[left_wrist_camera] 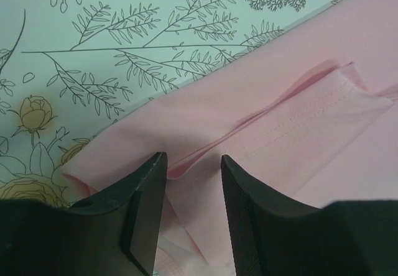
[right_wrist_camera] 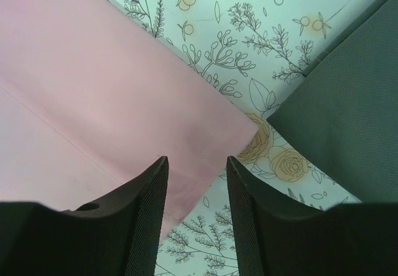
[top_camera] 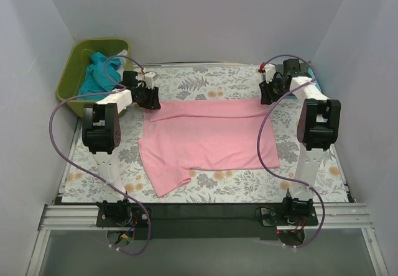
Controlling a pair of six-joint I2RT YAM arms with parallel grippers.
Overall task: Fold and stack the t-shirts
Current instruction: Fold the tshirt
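One pink t-shirt (top_camera: pixel 211 133) and one dark grey t-shirt (right_wrist_camera: pixel 348 114) lie on the counter (top_camera: pixel 217 83); left pincer (left_wrist_camera: pixel 193 164) and right pincer (right_wrist_camera: pixel 197 164) both gape apart.

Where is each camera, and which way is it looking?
Top external: above and behind the robot, looking down at the floral cloth; left gripper and right gripper show.
Left wrist: on the left wrist, looking down at the pink t-shirt's folded edge; its black fingers show.
Right wrist: on the right wrist, looking down at the shirt's corner and dark grey fabric; its fingers show.
Shared: all three see the pink shirt and floral cloth.
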